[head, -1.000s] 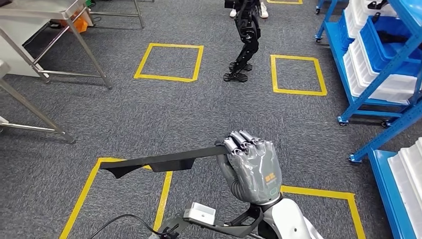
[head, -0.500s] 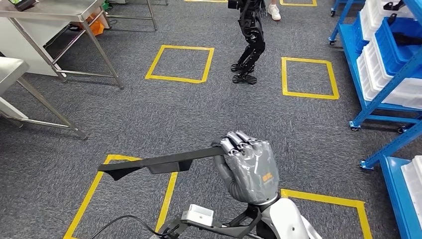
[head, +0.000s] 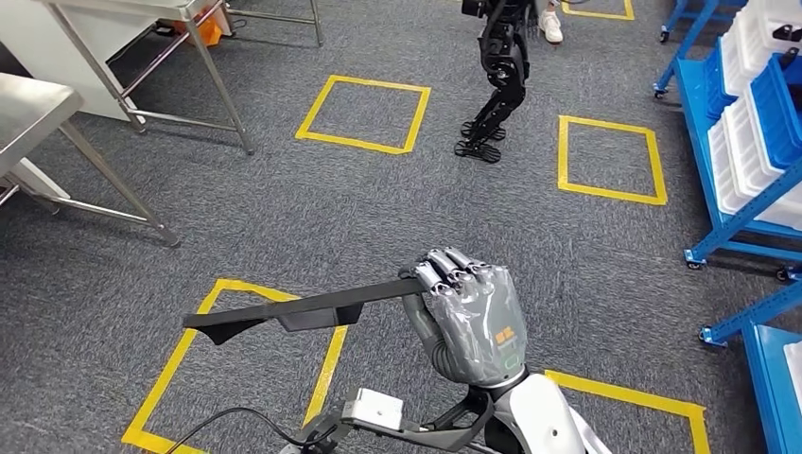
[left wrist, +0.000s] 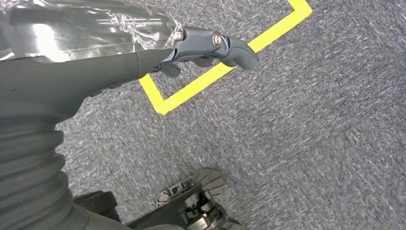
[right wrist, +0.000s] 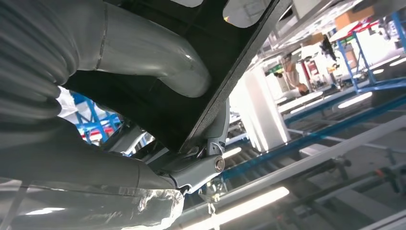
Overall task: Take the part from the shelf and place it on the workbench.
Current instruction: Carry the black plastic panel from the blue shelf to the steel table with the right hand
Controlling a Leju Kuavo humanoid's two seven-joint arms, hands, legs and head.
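Whole head view is sliding toward 3 o'clock and slightly down versus the earlier frames: the blue shelf drifts out toward the edge at 2 o'clock, the steel bench grows in at 10 o'clock, and the yellow floor squares shift with everything else. That's camera motion, so I read it as the robot turning left, away from the shelf and toward the bench. Nothing on the floor moves by itself. The other robot's dark legs at 12 o'clock shift with the scene too.

The pick looks done; this is the carry leg, with placing still to come.

Right robot hand keeps the same pose relative to the body: fingers curled over and clamped on one end of the part. The part is a broad flat black panel, roughly level, sticking out from the hand toward 9 o'clock, over the carpet and a yellow tape outline, well apart from the bench. Right wrist view shows the thumb pressed against the part's dark flat face.

Left robot hand hangs over the carpet holding nothing; fingers are mostly hidden behind the cover, so I can't tell whether they're spread or curled.
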